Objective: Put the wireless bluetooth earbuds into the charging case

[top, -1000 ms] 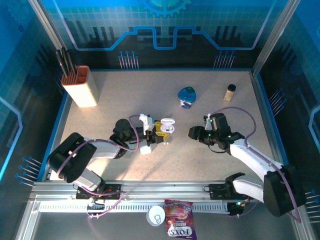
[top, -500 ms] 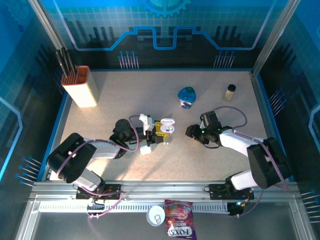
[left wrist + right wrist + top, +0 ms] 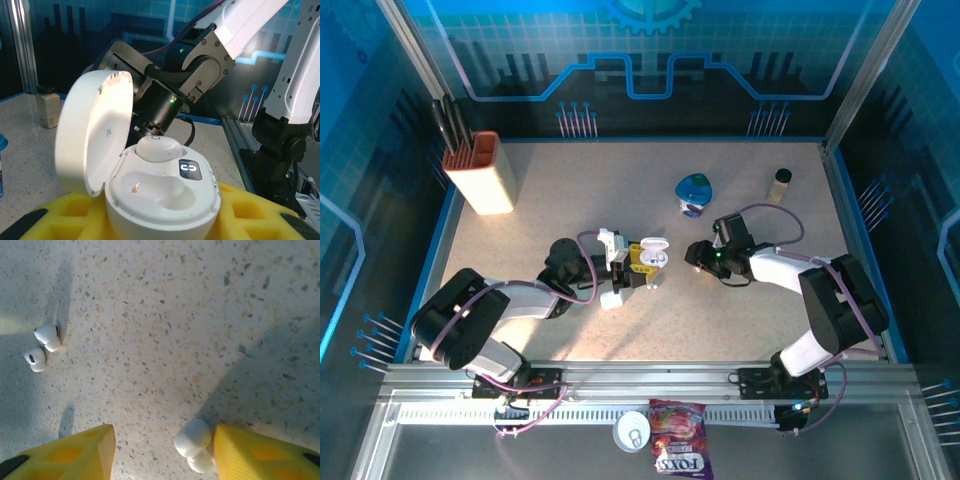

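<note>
While the case (image 3: 656, 249) stays put, the right end effector (image 3: 694, 257) has edged closer.

Robot lab cell: alu frame (image 3: 650, 372), blue circuit-print walls (image 3: 720, 40), speckled tabletop (image 3: 620, 180).

1. Sweet bag (image 3: 679, 452), at the near edge of the top view: brand name "FOXS" in white capitals on a dark band.
2. Charging case (image 3: 162, 200): dark panel (image 3: 189, 169) showing a white sign of two facing brackets.
</note>
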